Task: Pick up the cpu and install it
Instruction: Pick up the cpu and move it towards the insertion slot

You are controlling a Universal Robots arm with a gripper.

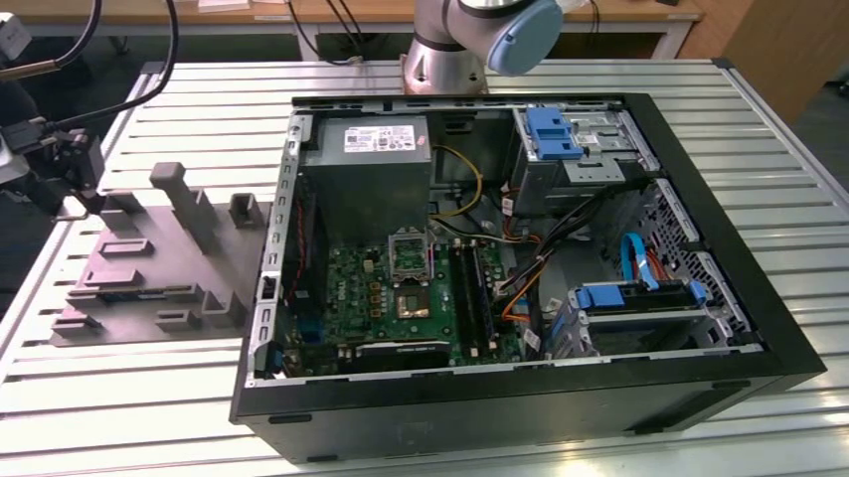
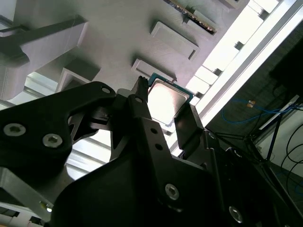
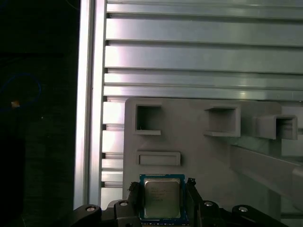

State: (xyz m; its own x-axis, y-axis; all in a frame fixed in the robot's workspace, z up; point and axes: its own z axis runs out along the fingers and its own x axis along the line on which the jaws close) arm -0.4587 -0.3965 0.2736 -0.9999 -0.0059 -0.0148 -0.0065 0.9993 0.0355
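the gripper (image 3: 162, 187) is closed narrowly on two opposite edges of the cpu (image 3: 161, 201), which sits over the grey moulded tray (image 3: 203, 161) near its corner, just beside a shallow rectangular recess (image 3: 158, 158).

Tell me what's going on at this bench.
A robot arm is partway through installing a cpu. In both wrist views its gripper sits right at the cpu, over the grey moulded tray near the tray's edge. The chip is gripped and lifted. In the exterior view the open computer case lies beside the tray, so the cpu is not yet on the motherboard.
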